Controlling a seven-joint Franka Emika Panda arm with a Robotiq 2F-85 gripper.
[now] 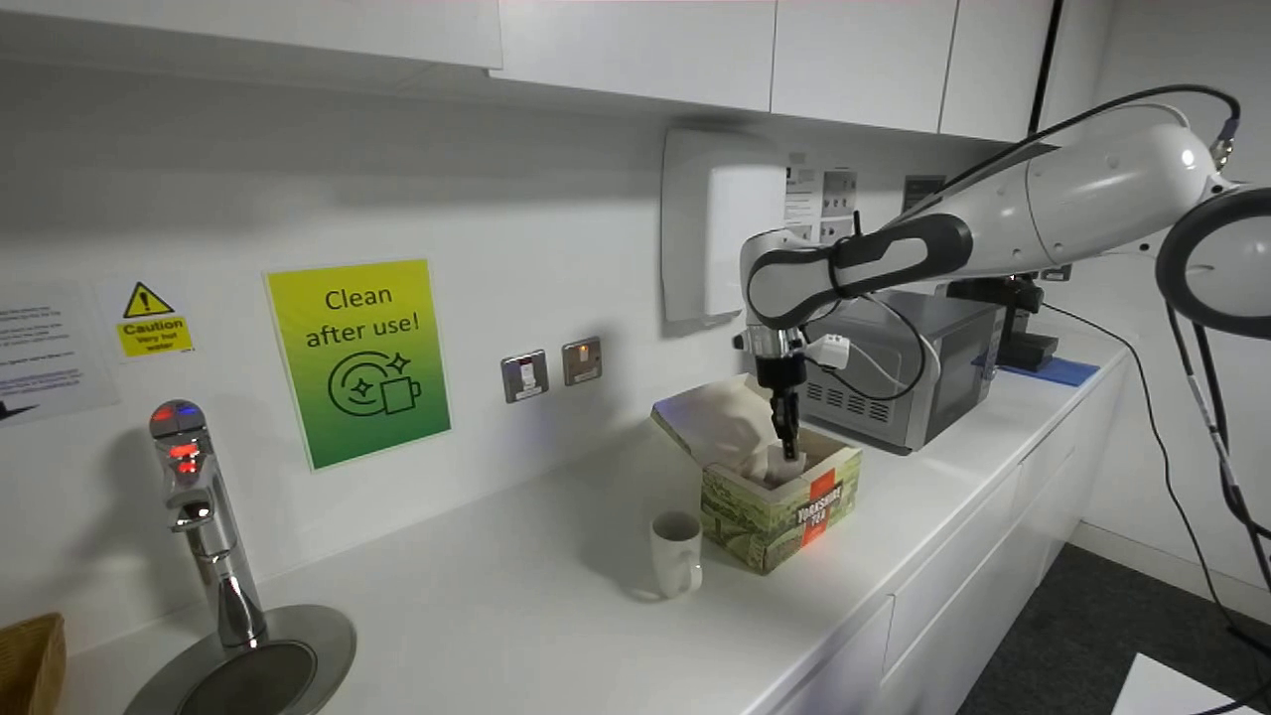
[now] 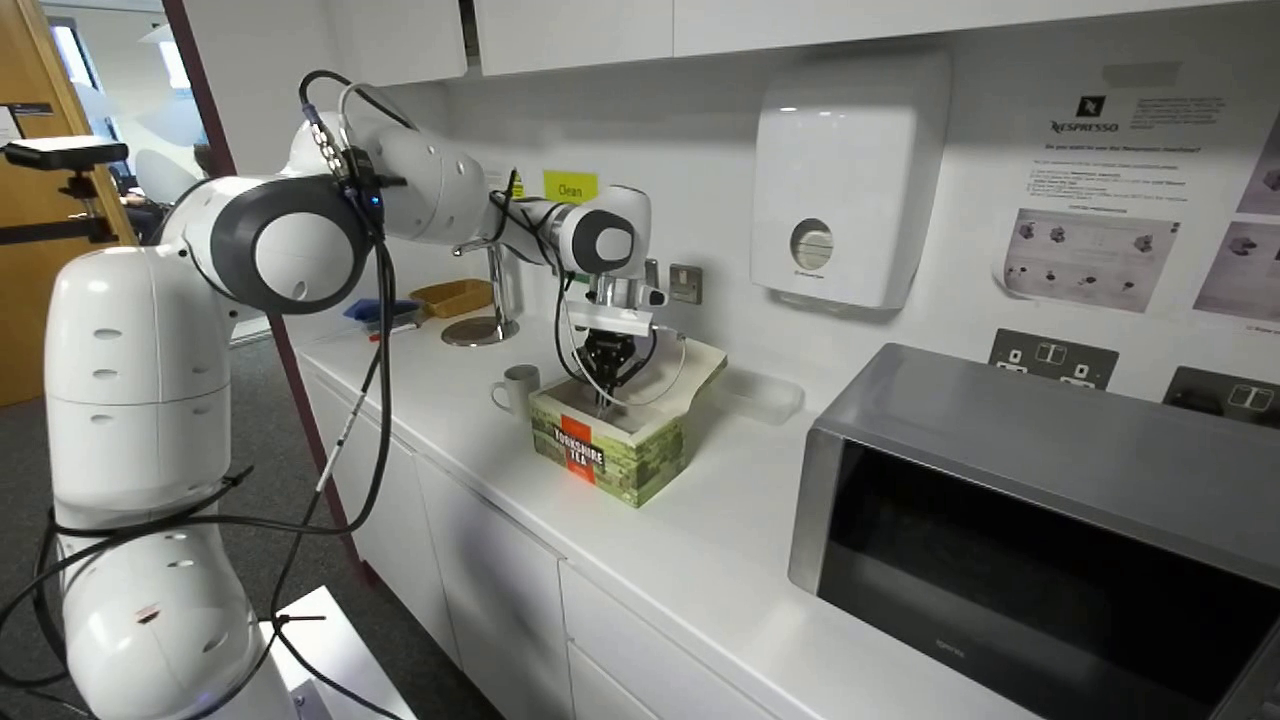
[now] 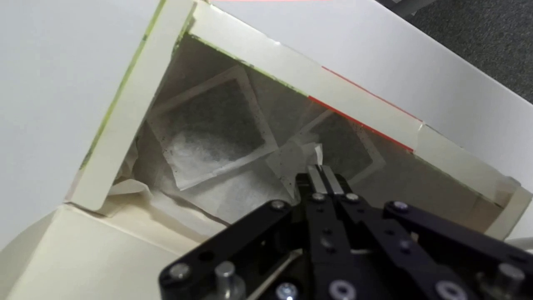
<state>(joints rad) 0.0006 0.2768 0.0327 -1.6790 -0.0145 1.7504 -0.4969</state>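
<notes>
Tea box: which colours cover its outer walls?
Tea box: green with a red patch, best in an exterior view.

The Franka Panda arm is glossy white, dotted with small oval recesses, with dark grey bands at the joints, one ringing a white disc. Black cables hang in loops. The Robotiq gripper is matte black, its linkages studded with silver screws, its fingertips narrow and metallic grey.

White overhead cabinets hang above a white counter, with dark grey carpet below.
</notes>
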